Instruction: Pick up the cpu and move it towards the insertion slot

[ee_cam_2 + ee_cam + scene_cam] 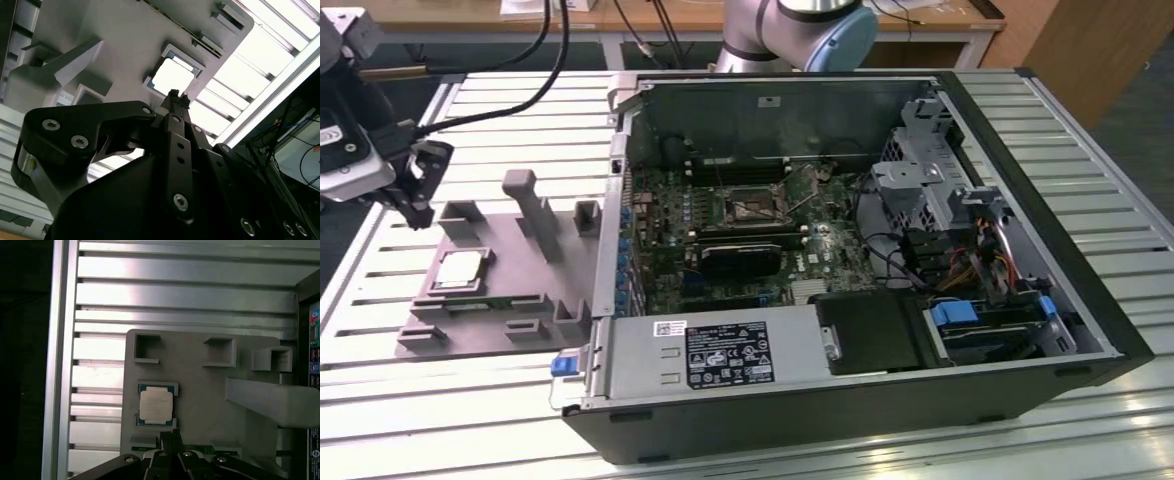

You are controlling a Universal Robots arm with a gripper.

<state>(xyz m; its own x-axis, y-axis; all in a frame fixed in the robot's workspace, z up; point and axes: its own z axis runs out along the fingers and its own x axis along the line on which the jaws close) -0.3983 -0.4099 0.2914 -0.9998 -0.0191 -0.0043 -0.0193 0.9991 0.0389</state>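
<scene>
The fingers (173, 98) are pressed together at the tips with nothing between them. They hang above the far left edge of the fixture (520, 275), apart from it, at the exterior view's left. The slatted metal counter (480, 110) carries everything. An open black case (1067, 330) lies on its side at the exterior view's right. The grey fixture sits just beside the case, on its left. Inside the case, the slot (750, 207) sits mid-board, its frame silvery and its centre dark. The cpu (156, 405) lies flat in a square pocket of the fixture, shiny top up, near the fingertips in both wrist views, untouched.
</scene>
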